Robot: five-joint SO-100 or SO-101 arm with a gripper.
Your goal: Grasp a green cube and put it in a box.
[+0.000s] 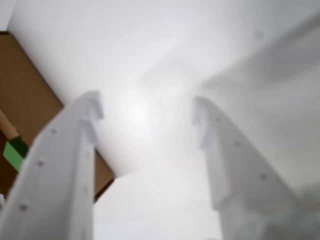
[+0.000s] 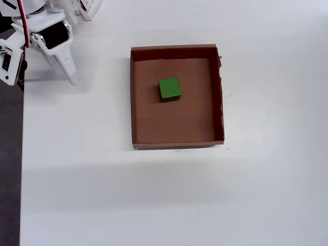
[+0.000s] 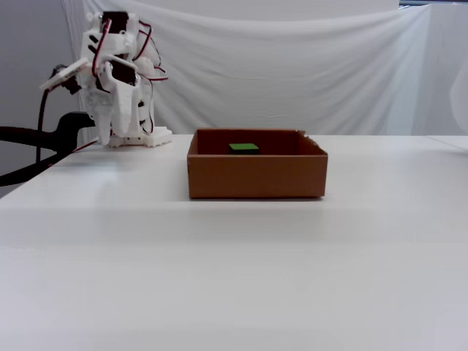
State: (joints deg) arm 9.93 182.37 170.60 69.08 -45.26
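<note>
The green cube (image 2: 169, 88) lies inside the brown cardboard box (image 2: 132, 97), a little above the middle of its floor in the overhead view. In the fixed view only the cube's top (image 3: 243, 147) shows over the box's front wall (image 3: 256, 175). My gripper (image 2: 72, 77) is folded back near the arm's base at the top left, well away from the box and pointing down at the table. In the wrist view its white fingers (image 1: 60, 165) stand apart with nothing between them (image 1: 147, 105). The box (image 1: 25, 90) and the cube (image 1: 15, 152) show at that view's left edge.
The white table (image 2: 205, 195) stretches around the box. Its left edge (image 2: 21, 154) runs beside a dark strip in the overhead view. The arm's base (image 3: 135, 139) stands at the back left, with a black cable (image 3: 29, 135) beside it. A white sheet hangs behind.
</note>
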